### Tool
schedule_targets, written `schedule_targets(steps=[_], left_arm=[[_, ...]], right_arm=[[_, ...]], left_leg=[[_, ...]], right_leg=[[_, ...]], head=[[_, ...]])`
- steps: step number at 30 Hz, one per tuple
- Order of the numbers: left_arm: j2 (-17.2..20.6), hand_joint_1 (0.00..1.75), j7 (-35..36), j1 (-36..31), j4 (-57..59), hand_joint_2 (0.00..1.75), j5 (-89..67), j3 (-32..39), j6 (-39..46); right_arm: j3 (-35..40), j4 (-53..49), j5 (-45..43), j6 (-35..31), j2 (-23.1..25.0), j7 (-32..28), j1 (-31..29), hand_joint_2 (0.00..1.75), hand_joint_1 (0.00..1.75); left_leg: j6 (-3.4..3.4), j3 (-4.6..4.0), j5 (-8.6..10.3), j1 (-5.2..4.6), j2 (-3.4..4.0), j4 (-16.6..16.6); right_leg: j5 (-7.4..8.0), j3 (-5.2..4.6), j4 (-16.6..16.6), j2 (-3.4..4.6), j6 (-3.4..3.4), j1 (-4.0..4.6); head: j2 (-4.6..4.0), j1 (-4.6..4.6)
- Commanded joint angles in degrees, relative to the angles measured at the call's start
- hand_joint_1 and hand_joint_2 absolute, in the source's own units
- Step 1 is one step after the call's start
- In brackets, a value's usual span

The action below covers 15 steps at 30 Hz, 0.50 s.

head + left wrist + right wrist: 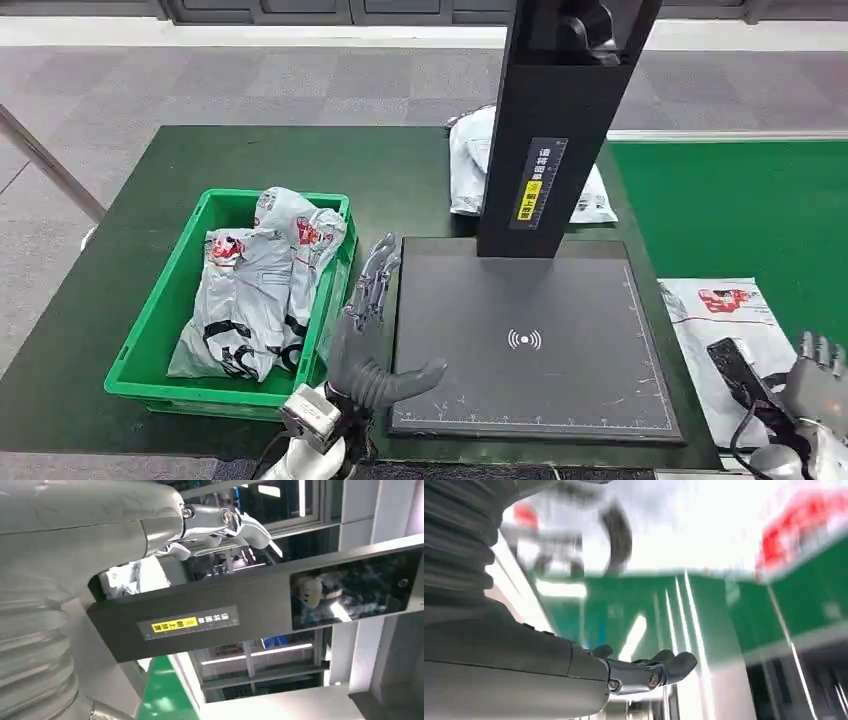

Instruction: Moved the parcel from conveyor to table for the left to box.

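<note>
Right hand (815,375), fingers spread and holding nothing, nearest the white parcel (725,335) lying right of the scanner pad, long axis twelve-to-six. Left hand (372,330) likewise free, by the green crate (150,340).

Black scanner pad (535,345) w/ upright post (560,120) center; grey carpet (200,80) behind.

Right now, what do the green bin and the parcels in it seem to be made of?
The green bin looks like rigid moulded plastic: uniform colour, slightly glossy rim. The parcels in it look like thin grey plastic film mailers, judging by their creases and sheen.
</note>
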Motion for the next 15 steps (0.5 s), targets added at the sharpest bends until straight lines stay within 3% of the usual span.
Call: schedule_targets(steps=[1, 2, 4, 10, 15], left_arm=[[0.59, 0.00, 0.56, -5.82, 6.74, 1.75, -0.17, -3.78, -1.28], [0.10, 0.00, 0.91, -6.94, 9.08, 1.75, 0.65, -4.35, -1.40], [-0.56, 0.00, 0.10, -8.22, 12.01, 1.75, 1.34, -4.94, 0.44], [-0.12, 0.00, -0.09, -8.32, 11.69, 1.75, 1.89, -5.48, 0.80], [-0.33, 0.00, 0.74, -9.05, 12.79, 1.75, 3.09, -6.61, 0.63]], right_arm=[[6.00, 20.48, 1.51, 9.99, 3.16, 1.16, -9.74, 1.75, 0.00], [7.75, 22.29, 2.77, 13.90, 4.33, 4.22, -11.02, 1.75, 0.00], [9.98, 23.41, 4.65, 14.19, 6.21, 7.94, -12.70, 1.75, 0.00], [10.41, 23.67, 4.63, 14.53, 5.90, 8.19, -13.17, 1.75, 0.00], [13.58, 25.63, 8.07, 18.41, 6.77, 15.88, -15.92, 1.75, 0.00]], left_leg=[[-0.09, 0.17, -0.01, 0.16, 0.28, -0.10], [-0.08, 0.13, -0.01, 0.14, 0.24, -0.06], [-0.13, 0.17, 0.02, 0.21, 0.34, -0.10], [-0.23, 0.35, 0.02, 0.38, 0.61, -0.12], [-0.24, 0.02, -0.25, 0.35, 1.19, -0.07]], right_leg=[[0.11, 0.13, -0.19, 0.29, -0.12, 0.16], [0.09, 0.10, -0.14, 0.25, -0.09, 0.14], [0.14, 0.13, -0.20, 0.35, -0.11, 0.20], [0.24, 0.24, -0.28, 0.67, -0.17, 0.38], [0.29, 0.20, -0.18, 1.16, -0.29, 0.36]], head=[[0.00, 0.02], [0.00, 0.00], [0.00, 0.02], [0.00, 0.04], [0.00, 0.02]])
